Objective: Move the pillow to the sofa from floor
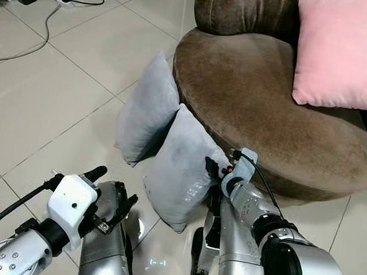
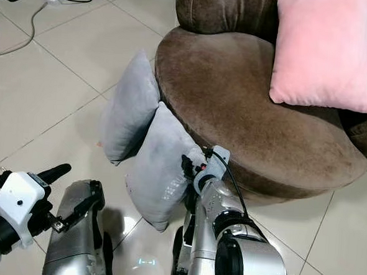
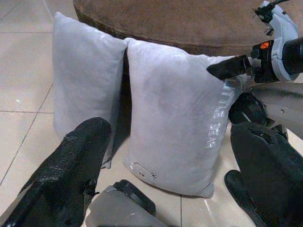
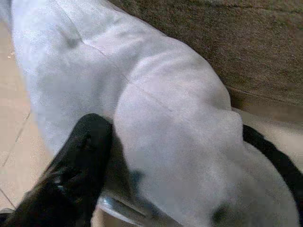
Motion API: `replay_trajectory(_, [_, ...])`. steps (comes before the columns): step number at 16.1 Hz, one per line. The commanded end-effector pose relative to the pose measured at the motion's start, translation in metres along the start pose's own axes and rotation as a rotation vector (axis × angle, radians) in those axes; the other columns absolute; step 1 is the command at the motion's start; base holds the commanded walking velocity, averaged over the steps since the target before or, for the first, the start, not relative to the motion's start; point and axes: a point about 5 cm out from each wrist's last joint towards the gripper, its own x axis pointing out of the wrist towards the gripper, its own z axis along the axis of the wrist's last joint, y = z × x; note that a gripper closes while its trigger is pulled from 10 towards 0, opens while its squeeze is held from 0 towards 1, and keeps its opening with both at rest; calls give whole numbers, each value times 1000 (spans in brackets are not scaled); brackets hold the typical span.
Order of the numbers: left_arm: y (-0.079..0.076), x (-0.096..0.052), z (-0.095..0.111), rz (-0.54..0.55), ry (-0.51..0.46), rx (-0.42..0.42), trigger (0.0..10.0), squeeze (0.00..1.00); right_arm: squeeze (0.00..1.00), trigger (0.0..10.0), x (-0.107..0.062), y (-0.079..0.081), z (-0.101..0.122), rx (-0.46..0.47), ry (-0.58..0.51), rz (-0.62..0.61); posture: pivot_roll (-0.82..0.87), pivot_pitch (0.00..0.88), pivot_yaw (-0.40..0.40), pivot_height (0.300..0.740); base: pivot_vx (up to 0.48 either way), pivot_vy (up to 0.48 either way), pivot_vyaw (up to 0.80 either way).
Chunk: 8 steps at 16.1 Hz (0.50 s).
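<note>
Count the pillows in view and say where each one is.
3: far grey pillow and near grey pillow stand on the floor against the sofa; the pink pillow is on it.

My two head cameras look forward and down from above. Both frame the round brown velvet sofa seat [image 1: 266, 105], the square pink cushion [image 2: 322, 52], the white tiled floor [image 1: 61, 92] and two upright grey fabric pillows, with a slight sideways offset between them. My left wrist camera sits well above the floor, facing the nearer grey pillow [image 3: 175, 123] and farther grey pillow [image 3: 85, 80] from close by. My right wrist camera sits very close against the nearer pillow's corner, the sofa edge behind.
</note>
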Motion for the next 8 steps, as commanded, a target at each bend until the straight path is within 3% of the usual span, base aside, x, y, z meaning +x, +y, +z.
replay_trajectory(1, [0,-1,-1,-9,15,-2,10000,0,0,0,0,1,-5,12,17,14,190,227,-86,482,0,0,0])
replay_trajectory(8, [-1,0,-4,-40,37,-39,10000,0,0,0,-1,-1,-6,21,19,33,196,215,-82,482,0,0,0])
